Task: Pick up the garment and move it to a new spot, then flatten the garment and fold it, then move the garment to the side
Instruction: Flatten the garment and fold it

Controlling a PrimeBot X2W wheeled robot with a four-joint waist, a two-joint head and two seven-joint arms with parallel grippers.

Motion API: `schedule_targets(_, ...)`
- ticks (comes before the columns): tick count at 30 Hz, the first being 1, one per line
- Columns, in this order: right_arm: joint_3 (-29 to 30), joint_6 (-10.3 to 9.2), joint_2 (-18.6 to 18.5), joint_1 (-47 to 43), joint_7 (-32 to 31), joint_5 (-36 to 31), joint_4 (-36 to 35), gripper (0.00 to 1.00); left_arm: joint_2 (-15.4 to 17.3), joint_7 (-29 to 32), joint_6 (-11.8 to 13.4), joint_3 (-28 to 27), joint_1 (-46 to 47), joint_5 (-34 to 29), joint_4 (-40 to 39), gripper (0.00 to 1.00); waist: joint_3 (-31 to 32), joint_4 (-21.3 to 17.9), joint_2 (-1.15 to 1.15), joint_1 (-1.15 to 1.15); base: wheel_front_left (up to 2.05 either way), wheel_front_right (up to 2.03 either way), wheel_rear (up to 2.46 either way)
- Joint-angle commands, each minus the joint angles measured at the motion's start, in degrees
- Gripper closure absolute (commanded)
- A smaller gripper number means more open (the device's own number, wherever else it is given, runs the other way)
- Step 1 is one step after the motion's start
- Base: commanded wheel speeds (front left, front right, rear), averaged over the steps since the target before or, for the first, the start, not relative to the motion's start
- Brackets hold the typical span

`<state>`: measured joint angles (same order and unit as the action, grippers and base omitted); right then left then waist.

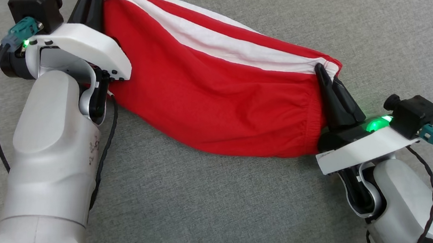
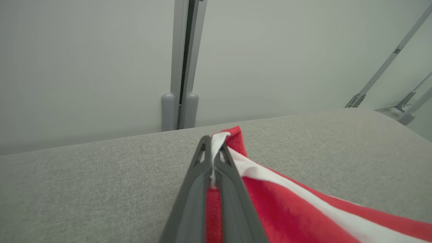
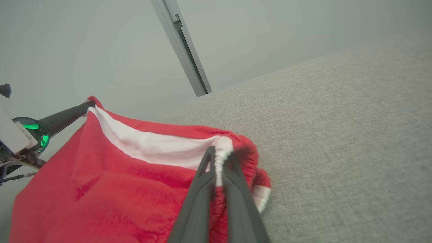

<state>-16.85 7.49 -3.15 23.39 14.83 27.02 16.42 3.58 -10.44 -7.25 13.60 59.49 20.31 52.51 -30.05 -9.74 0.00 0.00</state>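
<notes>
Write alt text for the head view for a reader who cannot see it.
A red garment with a white stripe is held stretched over a grey fabric surface. The left gripper grips its upper-left end, and the right gripper pinches its gathered elastic edge at lower right.

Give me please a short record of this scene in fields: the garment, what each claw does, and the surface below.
garment: red and white, stretched between the two claws, sagging in the middle
left claw: shut on one end of the garment
right claw: shut on the other end, at the gathered elastic edge
surface: grey woven fabric
garment touching surface: cannot tell
</notes>
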Motion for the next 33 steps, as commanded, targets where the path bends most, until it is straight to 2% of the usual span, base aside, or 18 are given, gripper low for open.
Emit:
schedule_targets(1,-0.5,0.00,0.0,1.1,0.4,0.5,0.6,1.00,0.3,-0.5,-0.2,0.5,1.7,0.5,2.0,1.00,-0.6,-0.6,0.00,0.00,0.00,0.00,0.00)
schedule_targets(2,-0.8,0.00,0.0,1.4,0.4,0.8,0.9,0.82,0.3,-1.0,-0.3,0.9,2.5,0.7,3.1,0.83,-0.8,-0.7,0.00,0.00,0.00,0.00,0.00)
schedule_targets(3,-0.9,0.00,0.0,1.5,0.4,0.8,1.0,0.56,0.2,-1.3,-0.3,1.0,3.0,1.3,4.2,0.42,-0.8,-0.7,0.00,0.00,0.00,0.00,0.00)
schedule_targets(4,-0.9,0.00,0.0,1.7,0.4,0.7,0.9,0.37,0.1,-1.8,-0.3,1.4,3.5,1.6,5.1,0.00,-0.9,-0.8,0.00,0.00,0.00,0.00,0.00)
schedule_targets(5,-0.8,0.00,0.0,1.7,0.4,0.5,0.6,0.00,0.1,-2.2,-0.3,1.8,3.8,2.1,5.7,0.00,-1.0,-0.7,0.00,0.00,0.00,0.00,0.00)
schedule_targets(12,1.5,0.00,-1.6,-1.8,0.4,-4.0,-3.2,0.00,1.0,-4.7,0.1,2.0,0.7,2.6,5.7,0.00,0.5,0.8,0.00,0.00,0.00,0.00,0.00)
schedule_targets(16,2.8,0.00,-2.6,-4.1,0.4,-5.9,-4.8,0.00,1.9,-4.8,2.0,0.4,-3.1,1.2,-0.5,0.00,1.4,1.7,0.00,0.00,0.00,0.00,0.00)
schedule_targets(27,8.4,0.00,-4.1,-8.7,0.4,-13.5,-11.3,0.00,4.3,-4.7,9.0,-6.9,-24.4,-5.5,-26.4,0.00,4.8,4.7,0.00,0.00,0.00,0.00,0.00)
schedule_targets(33,8.9,0.00,-4.9,-9.3,-0.2,-15.8,-12.6,0.00,3.9,-4.7,10.4,-8.7,-34.6,-7.8,-36.0,0.00,7.2,6.3,0.00,0.00,0.00,0.00,0.00)
